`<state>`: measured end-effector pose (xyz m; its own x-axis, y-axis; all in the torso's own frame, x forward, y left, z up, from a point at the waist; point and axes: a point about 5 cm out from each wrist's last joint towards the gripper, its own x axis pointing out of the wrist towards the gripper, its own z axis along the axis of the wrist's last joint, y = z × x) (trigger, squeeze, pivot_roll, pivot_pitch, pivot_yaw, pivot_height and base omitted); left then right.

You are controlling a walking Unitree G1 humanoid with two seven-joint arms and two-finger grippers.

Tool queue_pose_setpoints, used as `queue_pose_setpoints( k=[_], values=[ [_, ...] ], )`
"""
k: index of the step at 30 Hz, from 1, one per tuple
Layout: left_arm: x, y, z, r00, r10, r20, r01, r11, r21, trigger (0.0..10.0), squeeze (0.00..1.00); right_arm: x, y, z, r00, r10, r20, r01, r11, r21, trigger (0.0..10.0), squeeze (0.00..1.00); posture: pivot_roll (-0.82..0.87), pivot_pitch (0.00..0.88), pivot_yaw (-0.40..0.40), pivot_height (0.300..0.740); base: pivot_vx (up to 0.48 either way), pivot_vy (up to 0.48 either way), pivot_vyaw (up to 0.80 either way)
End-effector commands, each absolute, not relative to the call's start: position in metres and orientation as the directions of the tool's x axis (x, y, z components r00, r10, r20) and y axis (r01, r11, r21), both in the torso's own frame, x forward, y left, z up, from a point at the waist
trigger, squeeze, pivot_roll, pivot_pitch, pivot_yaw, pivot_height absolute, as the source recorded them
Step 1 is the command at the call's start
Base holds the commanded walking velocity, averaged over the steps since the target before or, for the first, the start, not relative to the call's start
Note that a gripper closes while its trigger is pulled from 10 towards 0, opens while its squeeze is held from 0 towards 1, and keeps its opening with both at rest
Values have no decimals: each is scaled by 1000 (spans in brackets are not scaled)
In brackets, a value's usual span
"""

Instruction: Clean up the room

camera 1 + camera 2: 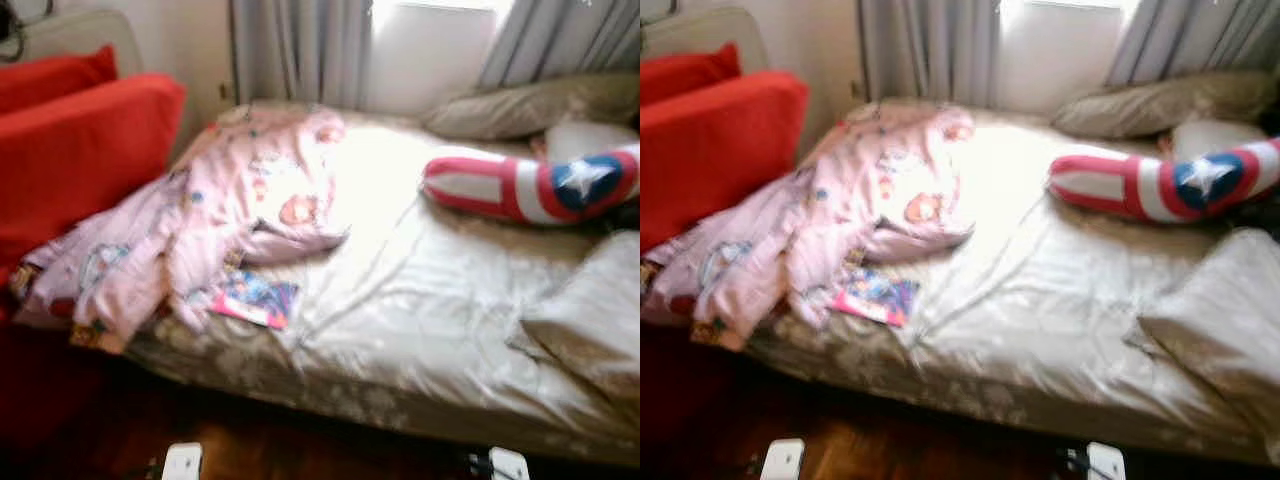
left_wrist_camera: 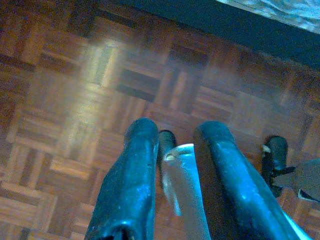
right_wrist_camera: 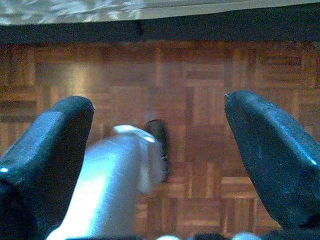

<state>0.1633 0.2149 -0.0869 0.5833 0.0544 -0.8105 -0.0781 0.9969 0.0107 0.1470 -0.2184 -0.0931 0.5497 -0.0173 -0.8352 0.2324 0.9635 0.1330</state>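
A rumpled pink patterned blanket (image 1: 230, 215) lies heaped on the left half of the bed (image 1: 420, 300), spilling over its near left corner. A colourful book (image 1: 255, 298) rests flat beside the blanket near the front edge. A red, white and blue star pillow (image 1: 535, 185) lies at the right rear. Both arms hang low over the parquet floor (image 2: 75, 100). My left gripper (image 2: 177, 130) is open with nothing held; my right gripper (image 3: 159, 102) is open wide, empty.
A red sofa (image 1: 70, 150) stands against the bed's left side. Beige pillows (image 1: 530, 105) lie by the curtained window (image 1: 430, 45), another beige cushion (image 1: 590, 320) at the right front. The bed's dark base (image 3: 160, 30) runs close ahead of the grippers.
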Motion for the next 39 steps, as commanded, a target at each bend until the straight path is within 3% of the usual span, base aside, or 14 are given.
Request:
queue_pose_setpoints(
  k=[1, 11, 19, 39],
  values=[
    [157, 209, -91, 562, 36, -826, -51, 999, 10, 10000, 0, 150, -224, -91, 563, -41, -825, 246, 962, 120, 10000, 0, 1, 0, -21, 740, 0, -368, 0],
    [157, 210, -91, 560, 34, -828, -43, 999, 12, 10000, 0, 148, -223, -92, 552, -38, -833, 245, 962, 119, 10000, 0, -7, 0, -16, 740, 0, -368, 0],
    [155, 210, -91, 556, 32, -830, -39, 999, 12, 10000, 0, 147, -224, -92, 553, -44, -832, 253, 960, 117, 10000, 0, -12, 0, -16, 740, 0, -368, -733],
    [152, 208, -93, 547, 25, -837, -27, 1000, 12, 10000, 0, 143, -224, -93, 554, -54, -831, 274, 954, 121, 10000, 0, -23, 0, -18, 740, 0, -366, 0]
  ],
)
